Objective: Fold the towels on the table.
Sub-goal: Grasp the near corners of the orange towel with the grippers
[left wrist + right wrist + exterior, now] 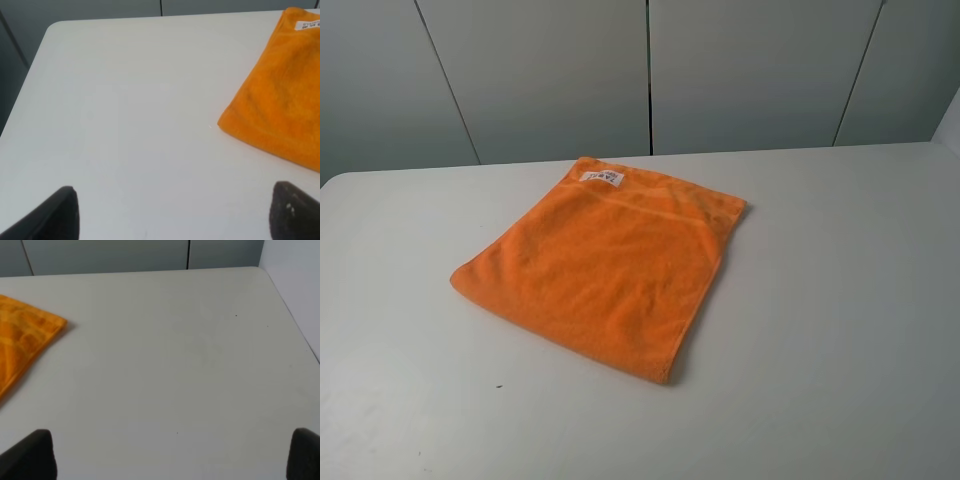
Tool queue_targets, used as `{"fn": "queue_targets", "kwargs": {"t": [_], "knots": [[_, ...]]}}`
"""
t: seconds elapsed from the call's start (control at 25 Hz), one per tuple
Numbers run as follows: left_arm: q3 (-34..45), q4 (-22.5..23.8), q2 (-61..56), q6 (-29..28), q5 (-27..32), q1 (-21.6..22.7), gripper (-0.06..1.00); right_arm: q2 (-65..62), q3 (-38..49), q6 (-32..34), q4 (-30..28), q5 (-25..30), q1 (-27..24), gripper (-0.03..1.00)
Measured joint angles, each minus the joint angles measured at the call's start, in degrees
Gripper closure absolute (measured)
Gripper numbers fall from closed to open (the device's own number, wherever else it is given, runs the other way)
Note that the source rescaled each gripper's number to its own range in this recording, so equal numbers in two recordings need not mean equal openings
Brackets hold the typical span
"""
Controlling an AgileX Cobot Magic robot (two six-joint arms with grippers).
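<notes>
The orange towel lies flat on the white table, near the far edge and about in the middle, turned a bit crooked to the edges. Its white label is at the far end. The left gripper and the right gripper are both spread wide with nothing in them, over bare table beside the cloth. To fold it well, I think each one should pinch a corner on the same side, lift just a little, and lay that side neatly on the other. The high view shows the whole towel but no grippers. Only the wrist views show the grippers, and each sees just one bit of cloth
</notes>
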Motion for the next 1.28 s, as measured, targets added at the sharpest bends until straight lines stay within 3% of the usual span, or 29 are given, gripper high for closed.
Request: {"fn": "queue_targets", "kwargs": {"t": [0.48,0.88,1.0,1.16,1.28], "knots": [[0.0,0.0,0.0,0.0,0.0,0.0,-0.03,0.0,0.0,0.0,0.0,0.0,0.0,-0.03],[0.0,4.1,0.0,-0.5,-0.2,-1.7,-0.03,0.0,0.0,0.2,0.0,0.0,0.0,-0.03],[-0.3,7.1,0.6,-0.7,-2.9,-2.4,-0.03,0.0,0.0,0.2,0.0,0.0,0.0,-0.03],[-2.3,7.6,6.4,0.0,-9.2,-3.1,-0.03,0.0,0.0,0.3,0.0,0.0,0.0,-0.03],[-3.2,8.0,13.9,3.6,-12.2,-3.1,-0.03,0.0,0.0,0.6,0.3,0.0,0.0,-0.03]]}}
